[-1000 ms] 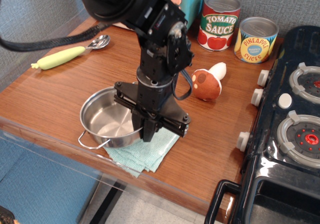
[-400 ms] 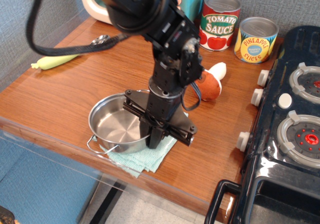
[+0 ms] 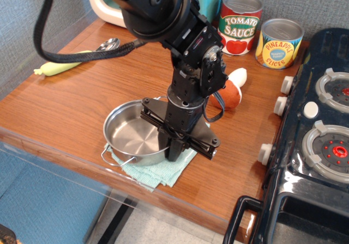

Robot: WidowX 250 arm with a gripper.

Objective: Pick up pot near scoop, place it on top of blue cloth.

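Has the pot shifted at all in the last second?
Yes. The pot has slid right, toward the stove and farther over the blue cloth, away from the scoop, with the end effector at its right rim.

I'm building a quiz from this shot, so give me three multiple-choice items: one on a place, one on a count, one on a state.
1. The pot sits:
A. on the stove
B. over the blue cloth
C. beside the scoop

2. Printed cans at the back:
A. one
B. two
C. four

3. The gripper is:
A. down at the pot's rim
B. high above the cans
C. holding the mushroom

Answers:
1 B, cloth shows beneath the pot's right side.
2 B, the tomato sauce can and the pineapple can.
3 A, its fingers straddle the pot's right rim.
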